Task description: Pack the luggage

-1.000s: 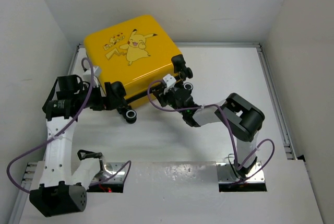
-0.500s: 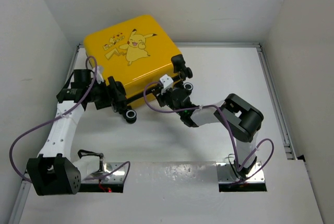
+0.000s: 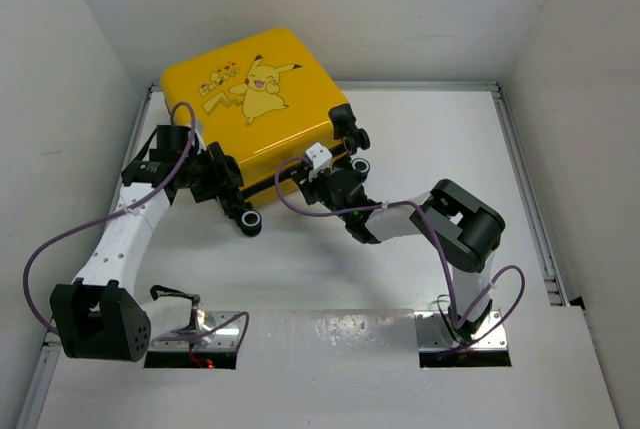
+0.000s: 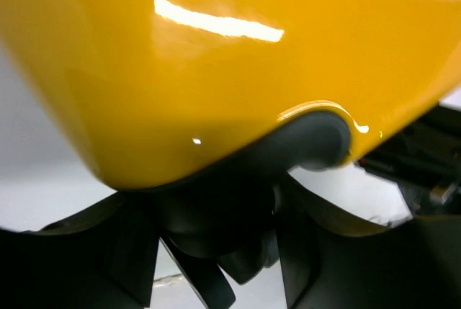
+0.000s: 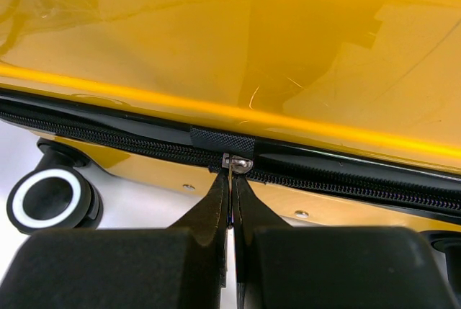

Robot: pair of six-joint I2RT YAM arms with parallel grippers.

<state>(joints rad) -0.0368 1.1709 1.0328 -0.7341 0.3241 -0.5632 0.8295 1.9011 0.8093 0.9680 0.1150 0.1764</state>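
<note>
Right wrist view, right gripper (image 5: 230,179) pinched shut at central zipper slider (image 5: 236,163) of luggage (image 5: 216,50), left gripper (image 3: 226,189) spread around wheel mount (image 4: 238,208).

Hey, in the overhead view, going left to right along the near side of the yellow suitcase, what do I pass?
In order: left gripper → right gripper pinching the zipper pull → two right-corner wheels of the suitcase → right arm's elbow.
</note>
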